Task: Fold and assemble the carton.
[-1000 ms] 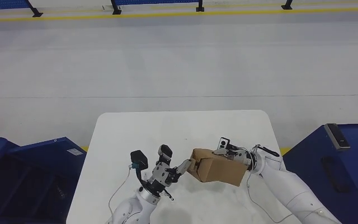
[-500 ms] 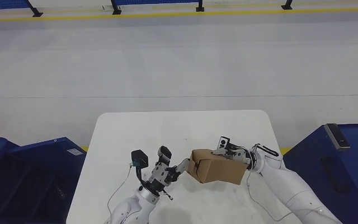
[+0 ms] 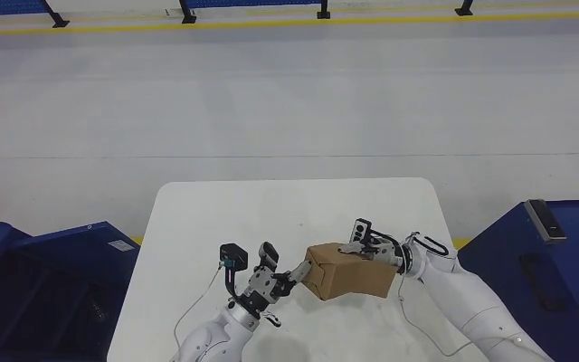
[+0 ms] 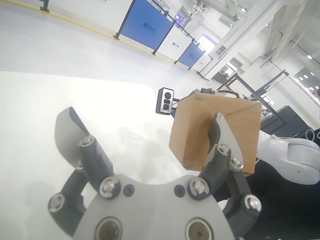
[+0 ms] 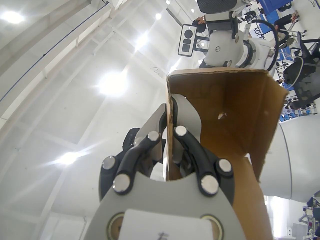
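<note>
Top view puts the carton [image 3: 348,270] between the two grippers, over the near part of the table [image 3: 271,208]. It is plain brown cardboard, boxy and a little tilted. One closed end faces the left gripper [image 3: 286,261], and the far end is at the right gripper [image 3: 366,246].

In the left wrist view the left gripper [image 4: 142,117] stands wide open. One finger points at an angle at the closed end face; the other is well apart from the carton, over bare table.

The right gripper [image 5: 170,118] is clamped on a cardboard wall at the open end, one finger outside and one inside. From that side the carton shows its inner faces, a rough cut edge and a small nick in one wall.

Whether the carton's underside touches the table cannot be told. A white label [image 5: 162,222] on the right gripper's base carries a mark cut off by the frame edge. Blue and white panels [image 4: 147,26] far beyond the left gripper bear lettering.
</note>
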{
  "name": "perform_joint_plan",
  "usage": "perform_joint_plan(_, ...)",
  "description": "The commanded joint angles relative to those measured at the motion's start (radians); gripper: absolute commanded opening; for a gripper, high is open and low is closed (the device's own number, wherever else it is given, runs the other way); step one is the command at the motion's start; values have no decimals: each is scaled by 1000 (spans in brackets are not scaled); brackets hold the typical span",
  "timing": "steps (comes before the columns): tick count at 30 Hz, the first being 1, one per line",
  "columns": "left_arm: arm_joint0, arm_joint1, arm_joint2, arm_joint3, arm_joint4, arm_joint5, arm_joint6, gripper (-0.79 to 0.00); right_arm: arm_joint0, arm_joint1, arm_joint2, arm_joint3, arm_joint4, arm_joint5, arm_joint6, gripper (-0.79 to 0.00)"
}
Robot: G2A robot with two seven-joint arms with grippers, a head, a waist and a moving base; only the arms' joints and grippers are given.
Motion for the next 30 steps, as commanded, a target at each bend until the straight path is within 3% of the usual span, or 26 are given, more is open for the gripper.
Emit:
perform_joint_plan(1, 4, 1, 2, -1, 3, -5, -2, 0, -1, -1, 2, 0, -2, 1, 0, -785)
perform_joint_plan(15, 30, 5, 5, -21, 8, -13, -17, 0, -2, -10, 11, 1, -16, 11, 2, -785)
perform_joint_plan(30, -9, -2, 43, 36, 34, 17, -4, 0, -12, -16, 20, -9, -35, 19, 9, -785)
